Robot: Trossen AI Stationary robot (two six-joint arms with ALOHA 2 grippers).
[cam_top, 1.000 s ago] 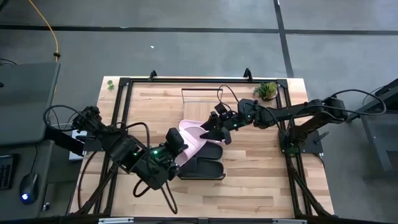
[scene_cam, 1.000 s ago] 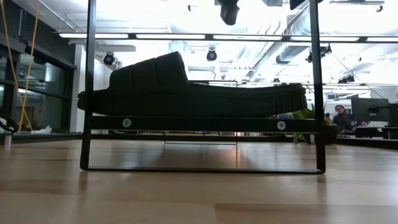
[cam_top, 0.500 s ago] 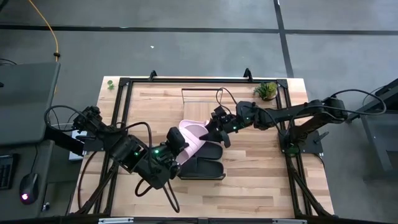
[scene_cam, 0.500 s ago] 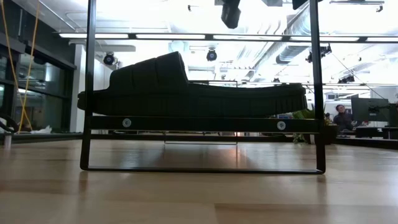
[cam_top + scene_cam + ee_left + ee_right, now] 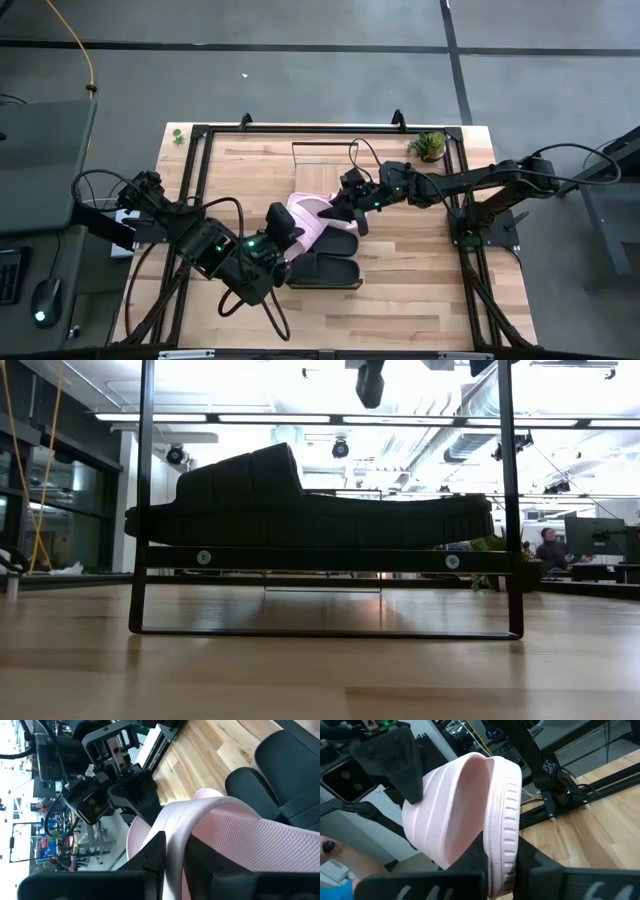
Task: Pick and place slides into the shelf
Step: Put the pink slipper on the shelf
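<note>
Pink slide [image 5: 312, 220] is up off the table, mid-table, held from both ends: left gripper [image 5: 283, 228] clamped on one end, right gripper [image 5: 345, 208] clamped on the other. Both wrist views confirm, fingers pinch the pink rim/strap on each side [image 5: 495, 845] [image 5: 200, 825].

Change vs 1 s ago: small. Right gripper has crept a bit toward the left arm and the pink slide has shifted/tilted with it; left arm barely moves. Reads as a handover or a two-arm re-orient, not a transport yet.

Black slides: one [image 5: 325, 270] lies on the shelf just below the pink one, another [image 5: 340, 243] partly under it. Low view shows a black slide [image 5: 300, 505] already sitting on the shelf [image 5: 330, 559] rail, unchanged.

Wire frame [image 5: 325, 150] at the far edge of the table is the far end of the shelf, which reaches under the held slide. Small plant [image 5: 430, 145] near the far right corner.

Meaning: pink slide not placed yet. Prob needs one arm to let go before it can go to the shelf. Risk: both pulling, slide twists or slips.
</note>
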